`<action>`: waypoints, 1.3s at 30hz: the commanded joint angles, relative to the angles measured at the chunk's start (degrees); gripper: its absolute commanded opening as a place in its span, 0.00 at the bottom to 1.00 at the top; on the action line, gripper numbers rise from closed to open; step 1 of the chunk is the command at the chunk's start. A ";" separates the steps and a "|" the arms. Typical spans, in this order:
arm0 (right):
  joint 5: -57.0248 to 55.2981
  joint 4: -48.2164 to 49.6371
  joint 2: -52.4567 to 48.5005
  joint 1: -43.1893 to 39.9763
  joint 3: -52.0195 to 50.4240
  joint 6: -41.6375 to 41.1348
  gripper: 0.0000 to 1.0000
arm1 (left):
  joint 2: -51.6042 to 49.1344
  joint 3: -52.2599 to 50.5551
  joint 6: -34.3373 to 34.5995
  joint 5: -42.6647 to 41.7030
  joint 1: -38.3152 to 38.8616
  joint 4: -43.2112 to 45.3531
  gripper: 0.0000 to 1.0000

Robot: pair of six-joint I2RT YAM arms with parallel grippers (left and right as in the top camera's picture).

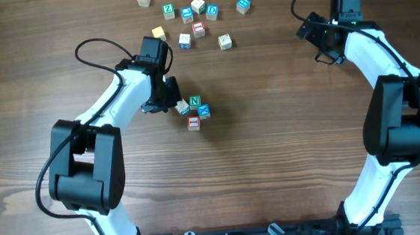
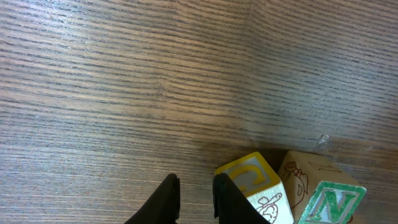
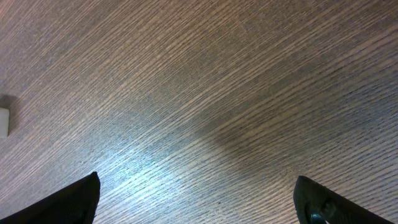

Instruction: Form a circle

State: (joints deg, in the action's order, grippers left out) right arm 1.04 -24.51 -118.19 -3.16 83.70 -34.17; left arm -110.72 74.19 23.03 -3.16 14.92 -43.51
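likely step: tightening circle (image 1: 195, 112). left end effector (image 2: 195, 186) nearly pressed together, empty, just beside yellow-letter cube (image 2: 252, 186). right end effector (image 3: 196, 180) spread, empty. next: gentle sideways push.

Left arm (image 1: 111, 103) bent inward, jaws nearly closed, right arm (image 1: 374, 52) extended, jaws wide

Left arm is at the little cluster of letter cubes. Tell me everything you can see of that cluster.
The circle is a tight clump of tiny wooden letter cubes lying flat on the table: a green N cube, a blue cube, a red cube and a pale cube, sides touching or nearly so. The wrist view shows a yellow letter on the pale cube, right beside the left gripper, whose nearly closed fingers hold nothing.
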 commanded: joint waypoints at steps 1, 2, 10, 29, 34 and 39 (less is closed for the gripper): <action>-0.57 0.11 -0.98 0.09 -0.22 0.79 1.00 | -0.31 -0.37 -0.09 -1.81 -0.13 -0.13 0.21; -0.55 0.11 -0.98 0.09 -0.22 0.76 1.00 | -0.31 -0.37 -0.11 -1.81 -0.13 -0.07 0.21; -0.57 0.11 -0.98 0.09 -0.22 0.76 1.00 | -0.31 -0.37 -0.11 -1.84 -0.13 -0.72 0.21; -0.55 0.11 -0.98 0.09 -0.22 0.76 0.99 | -0.31 -0.37 -0.09 -3.08 -0.13 -1.18 0.20; -0.55 0.11 -0.98 0.09 -0.22 0.79 1.00 | -0.31 -0.37 -0.11 -3.08 -0.13 -2.03 0.20; -0.55 0.11 -0.98 0.09 -0.22 0.76 1.00 | -0.31 -0.35 -0.13 -2.14 -0.22 -1.51 0.21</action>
State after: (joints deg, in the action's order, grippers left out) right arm 1.04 -24.51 -118.19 -3.16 83.70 -34.15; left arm -110.72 74.19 23.03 -5.52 14.92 -45.45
